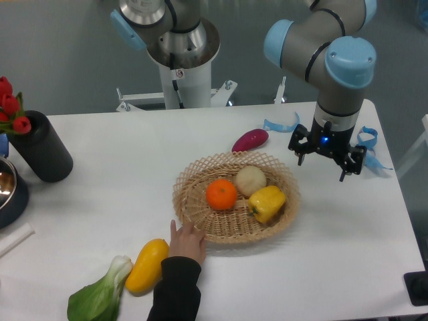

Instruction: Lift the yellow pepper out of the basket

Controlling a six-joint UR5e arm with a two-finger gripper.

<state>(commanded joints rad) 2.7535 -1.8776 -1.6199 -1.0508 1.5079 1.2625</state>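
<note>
Three items share the basket (200, 175); the yellow pepper (267, 203) lies at its right side, glossy, light and likely slippery, best pinched across its lobes. The gripper (326, 160) hangs beside the rim, jaw gap unclear.

White table (120, 200) carries basket (194, 204), squash (147, 264), bok choy (100, 297), purple vegetable (250, 140), perhaps eggplant, black vase (41, 148)

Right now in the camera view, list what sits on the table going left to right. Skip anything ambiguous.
black vase with red tulips → bok choy → yellow squash → orange → yellow pepper. The orange and pepper lie in the basket.
</note>
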